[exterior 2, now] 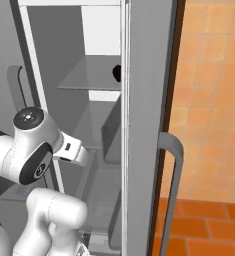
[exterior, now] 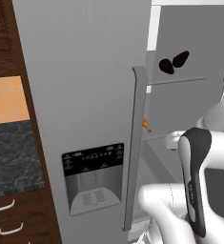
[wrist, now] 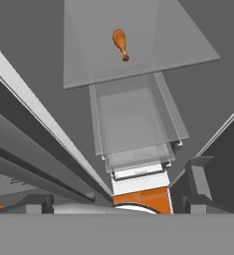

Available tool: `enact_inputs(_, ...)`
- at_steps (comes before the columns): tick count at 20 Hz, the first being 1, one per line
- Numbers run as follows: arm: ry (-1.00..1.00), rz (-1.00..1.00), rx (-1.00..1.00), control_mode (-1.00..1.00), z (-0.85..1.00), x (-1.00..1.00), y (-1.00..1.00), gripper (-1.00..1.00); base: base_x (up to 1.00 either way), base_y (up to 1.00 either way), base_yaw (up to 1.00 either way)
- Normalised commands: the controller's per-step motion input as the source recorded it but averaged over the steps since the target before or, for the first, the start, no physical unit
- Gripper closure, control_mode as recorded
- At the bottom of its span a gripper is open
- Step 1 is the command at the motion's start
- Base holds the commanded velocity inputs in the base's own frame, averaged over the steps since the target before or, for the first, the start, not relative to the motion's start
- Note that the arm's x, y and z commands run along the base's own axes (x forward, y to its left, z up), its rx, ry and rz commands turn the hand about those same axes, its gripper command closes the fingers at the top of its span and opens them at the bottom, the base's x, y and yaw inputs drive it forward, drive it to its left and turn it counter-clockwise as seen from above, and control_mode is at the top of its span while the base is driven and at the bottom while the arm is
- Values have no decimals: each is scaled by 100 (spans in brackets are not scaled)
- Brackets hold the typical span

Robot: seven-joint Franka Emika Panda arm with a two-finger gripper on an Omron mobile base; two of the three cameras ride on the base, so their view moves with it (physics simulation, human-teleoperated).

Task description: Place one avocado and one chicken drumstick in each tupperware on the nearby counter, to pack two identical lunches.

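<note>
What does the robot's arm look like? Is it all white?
Mostly white. The arm is made of smooth, rounded white tube sections, with dark grey bands at the joints. One joint ends in a round grey cap with tiny dots on it, and another has a small round mark on its dark side. The claw has two small dark fingertips.

Fridge door [exterior: 85, 95], centre of the left base view: plain light grey, with a black dispenser panel [exterior: 93, 159]. Counter [exterior: 13, 157], left edge: dark grey-black speckled stone over dark brown drawers [exterior: 13, 219]. Avocados [exterior: 174, 62], upper right: near-black brown. Drumstick [wrist: 120, 44], top of the hand view: orange-brown. Wall tiles [exterior 2: 214, 90], right of the right base view: pale orange.
</note>
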Motion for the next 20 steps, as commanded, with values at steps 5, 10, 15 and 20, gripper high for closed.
enact_inputs(5,0,0,0,100,0,0,0,-100,31,-21,0)
enact_inputs(10,-2,0,0,-100,0,12,-6,-100,5,-12,0)
enact_inputs(15,-24,0,0,-100,51,9,-12,-100,0,0,0)
enact_inputs(20,-27,-1,0,-100,92,26,-17,-100,0,0,0)
